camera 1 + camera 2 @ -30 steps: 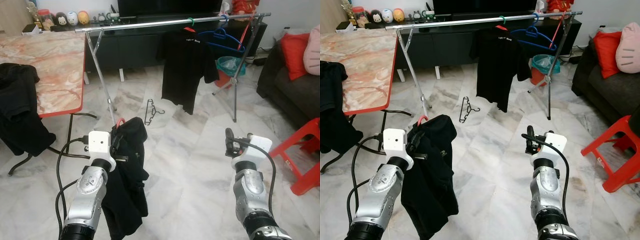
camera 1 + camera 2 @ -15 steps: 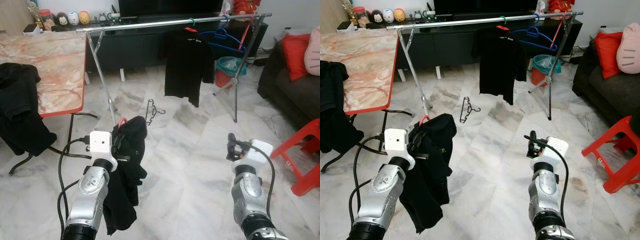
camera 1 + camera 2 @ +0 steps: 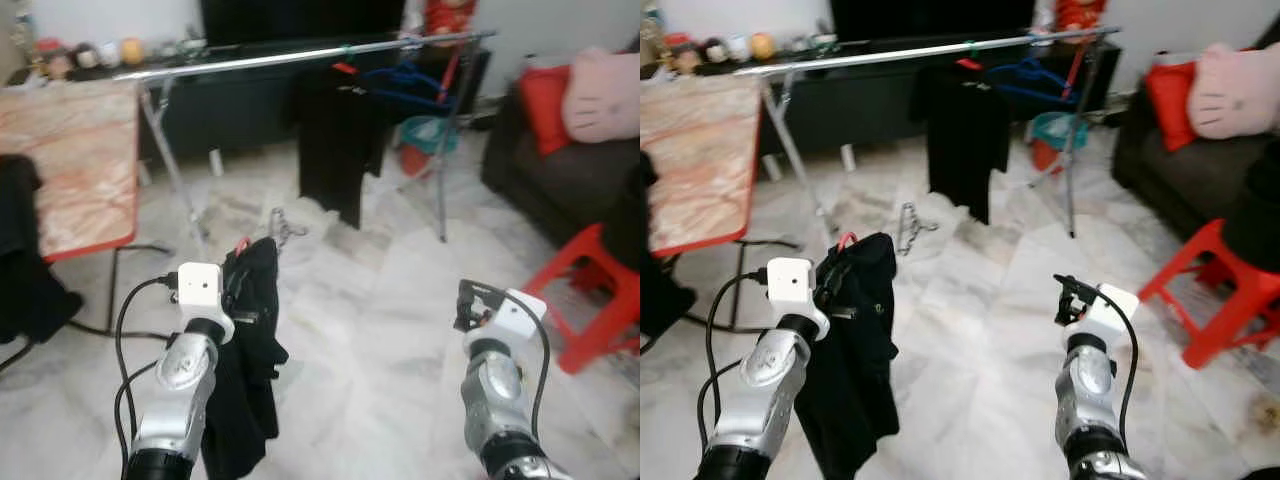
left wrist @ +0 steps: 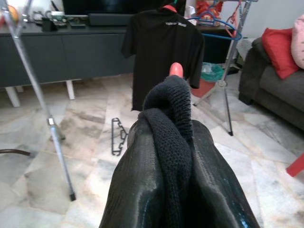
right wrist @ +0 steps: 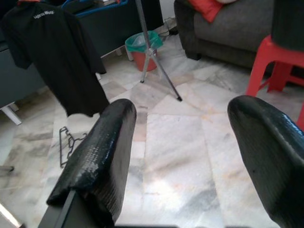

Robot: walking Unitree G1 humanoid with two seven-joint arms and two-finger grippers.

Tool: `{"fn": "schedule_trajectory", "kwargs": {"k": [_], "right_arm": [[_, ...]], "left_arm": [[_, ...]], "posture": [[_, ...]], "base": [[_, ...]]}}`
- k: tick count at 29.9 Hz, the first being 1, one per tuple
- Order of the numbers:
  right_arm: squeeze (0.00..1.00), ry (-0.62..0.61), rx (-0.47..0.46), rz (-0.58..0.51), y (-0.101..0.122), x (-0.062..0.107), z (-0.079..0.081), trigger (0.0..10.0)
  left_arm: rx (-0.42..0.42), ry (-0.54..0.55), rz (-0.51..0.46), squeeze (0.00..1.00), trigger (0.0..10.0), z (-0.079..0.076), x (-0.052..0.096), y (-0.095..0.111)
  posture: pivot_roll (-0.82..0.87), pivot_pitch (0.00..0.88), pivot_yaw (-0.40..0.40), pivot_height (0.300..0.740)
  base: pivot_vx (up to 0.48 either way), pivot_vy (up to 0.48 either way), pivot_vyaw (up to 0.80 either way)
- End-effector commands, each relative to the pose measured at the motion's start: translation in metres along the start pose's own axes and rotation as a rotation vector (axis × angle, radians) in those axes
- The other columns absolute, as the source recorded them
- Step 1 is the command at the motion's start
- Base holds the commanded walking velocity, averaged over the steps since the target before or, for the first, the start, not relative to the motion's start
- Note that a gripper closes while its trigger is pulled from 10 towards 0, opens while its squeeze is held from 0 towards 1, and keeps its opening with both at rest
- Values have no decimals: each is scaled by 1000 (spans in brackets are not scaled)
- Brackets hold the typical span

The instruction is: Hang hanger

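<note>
1. Two grippers are raised in front of the robot over a white marble floor (image 3: 380, 330); the head views are blurred.
2. Left gripper (image 3: 236, 295): clamped on a red hanger (image 4: 176, 70) that carries a black garment (image 3: 250, 370). In the left wrist view both fingers (image 4: 142, 190) press together around the garment's knitted collar, with the red hook tip poking up above it.
3. The garment hangs down from the gripper beside the left arm, clear of the floor.
4. Right gripper (image 3: 463, 305): holds nothing. The right wrist view shows its fingers (image 5: 95, 161) spread well apart with bare floor between them.
5. Clothes rail (image 3: 300, 57): a long silver bar on folding legs, across the room ahead, well apart from both grippers.
6. On the rail: a black T-shirt (image 3: 335, 140) hangs toward its right half, and a blue hanger (image 3: 405, 80) hangs just beyond that, near the right leg.
7. On the floor: a black hanger (image 4: 117, 137) lies below the rail, between its left leg and the T-shirt.
8. Left of the rail: a table (image 3: 70, 150) with a pink marbled top and red edge.
9. Right side: a red stool (image 3: 590, 290) and a dark sofa (image 3: 570, 180) with a red cushion (image 3: 545, 100).
10. A red bin with a teal liner bag stands behind the rail's right leg.
</note>
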State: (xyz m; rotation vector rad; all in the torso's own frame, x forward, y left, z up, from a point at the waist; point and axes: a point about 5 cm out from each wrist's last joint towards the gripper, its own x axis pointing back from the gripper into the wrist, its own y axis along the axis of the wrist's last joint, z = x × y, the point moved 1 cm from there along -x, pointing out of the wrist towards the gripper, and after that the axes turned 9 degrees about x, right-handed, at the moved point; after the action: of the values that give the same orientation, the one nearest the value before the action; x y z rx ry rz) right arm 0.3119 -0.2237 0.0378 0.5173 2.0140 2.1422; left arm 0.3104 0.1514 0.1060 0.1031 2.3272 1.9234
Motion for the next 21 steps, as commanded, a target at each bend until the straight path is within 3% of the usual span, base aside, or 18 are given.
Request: {"fn": "schedule_trajectory", "kwargs": {"k": [1,21], "right_arm": [[0,7,-10,8,-2,1,6,10000],[0,-1,-6,13,-3,1,5,10000]], "left_arm": [[-21,-13,-61,0,10000,-1,-2,14],[-20,-17,-64,0,10000,-3,-2,13]], "posture": [[17,25,-31,740],[13,24,-32,740]], "base": [[281,0,0],[296,0,0]]}}
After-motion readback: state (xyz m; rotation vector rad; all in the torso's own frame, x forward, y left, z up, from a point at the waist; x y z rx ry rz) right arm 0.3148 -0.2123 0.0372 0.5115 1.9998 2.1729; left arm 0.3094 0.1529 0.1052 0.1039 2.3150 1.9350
